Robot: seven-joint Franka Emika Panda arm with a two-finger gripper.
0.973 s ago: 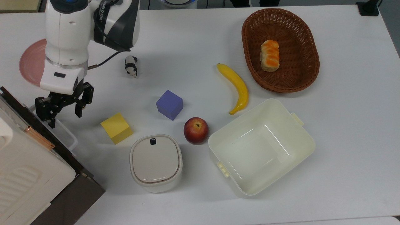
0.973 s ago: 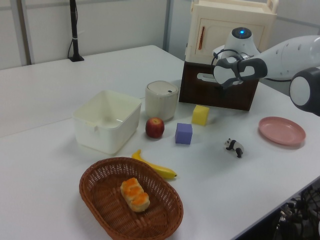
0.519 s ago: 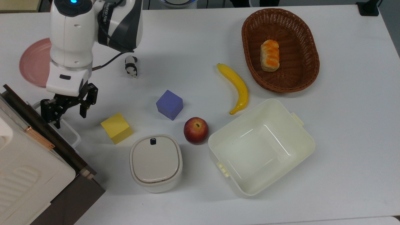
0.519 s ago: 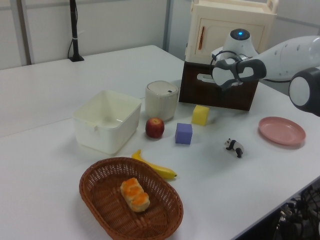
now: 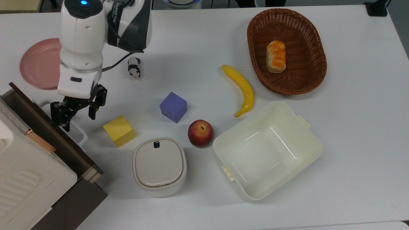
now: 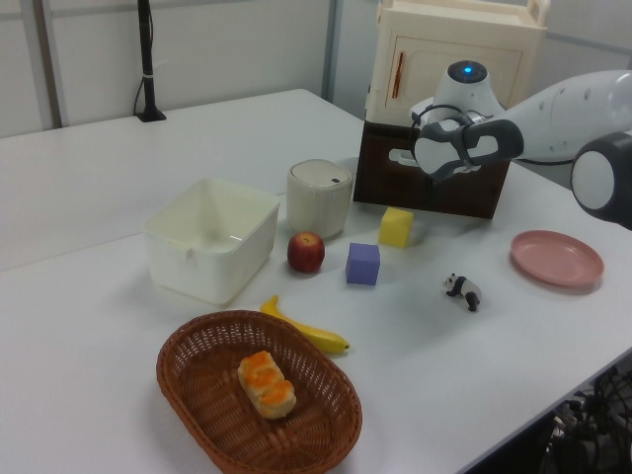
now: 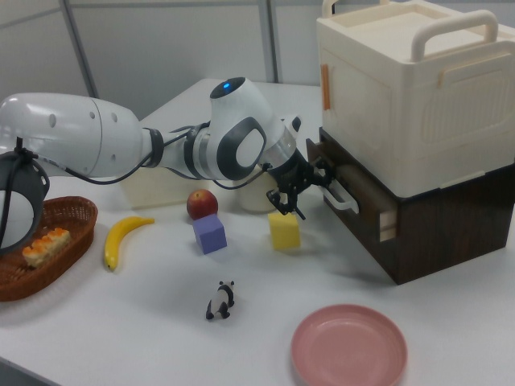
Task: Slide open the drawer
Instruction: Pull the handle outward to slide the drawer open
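Note:
The drawer [image 5: 44, 119] has a dark brown front panel and stands pulled a little way out of the dark cabinet [image 5: 80, 198] at the top view's left. Its white loop handle [image 5: 81, 135] juts toward the table. My gripper [image 5: 79, 121] is at that handle, open. One finger sits inside the loop and the other outside it, astride the bar. In the right view the gripper [image 7: 310, 191] meets the handle [image 7: 342, 197], and a light plywood strip of the drawer [image 7: 385, 221] shows beside the cabinet. The left view shows the arm's wrist [image 6: 449, 148] in front of the drawer.
A white appliance [image 5: 28, 179] sits on the cabinet. Close to the gripper are a yellow cube [image 5: 119, 131], a lidded white pot [image 5: 159, 166], a panda figure [image 5: 134, 67] and a pink plate [image 5: 38, 64]. Farther right lie a purple cube [image 5: 173, 107], apple [image 5: 200, 133], banana [image 5: 243, 89], cream tub [image 5: 306, 140] and basket [image 5: 306, 80].
The gripper has moved to the top view's right with the handle, and the drawer front has come away from the cabinet, showing its inner edge.

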